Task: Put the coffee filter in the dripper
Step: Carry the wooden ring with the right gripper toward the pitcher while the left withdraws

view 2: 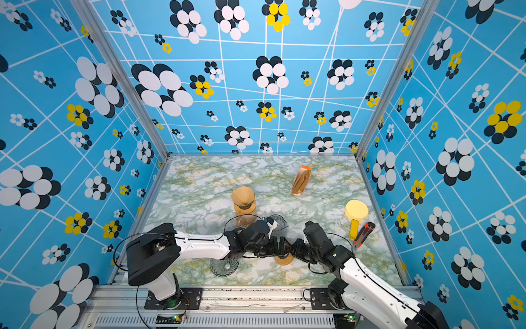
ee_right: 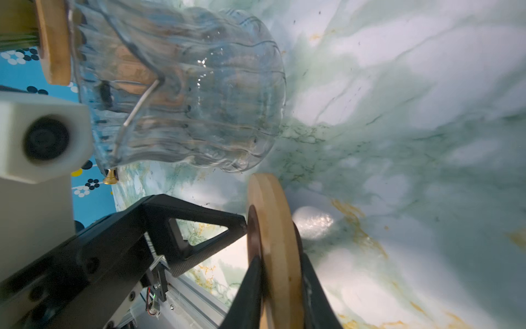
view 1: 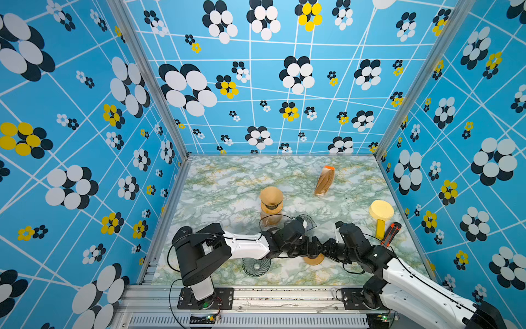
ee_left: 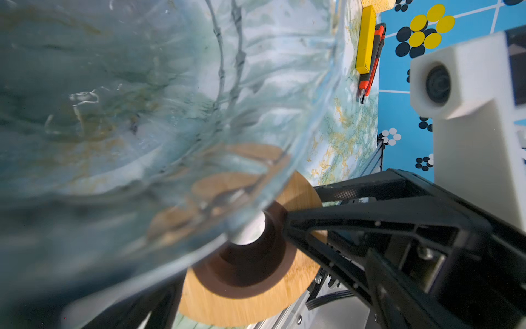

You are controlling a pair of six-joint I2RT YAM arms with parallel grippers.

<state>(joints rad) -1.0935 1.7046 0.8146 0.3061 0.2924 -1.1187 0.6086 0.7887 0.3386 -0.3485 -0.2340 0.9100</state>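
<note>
Coffee filter (view 1: 271,195) sitting on top of the carafe (view 1: 270,218), mid-table.
Up front, right gripper (ee_right: 280,259) is clamped on a wooden ring (ee_right: 273,216), holding it on edge over the marble table (ee_right: 398,85). Left gripper (view 1: 310,244) is spread wide open right beside a clear glass dripper (ee_right: 199,94); another glass cone (view 1: 255,267) lies under its arm. Filter pack (view 1: 324,181) is further back.

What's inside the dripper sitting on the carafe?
A brown paper filter fills the dripper on the carafe, its rim standing above it. Whatever lies under the paper is covered.
</note>
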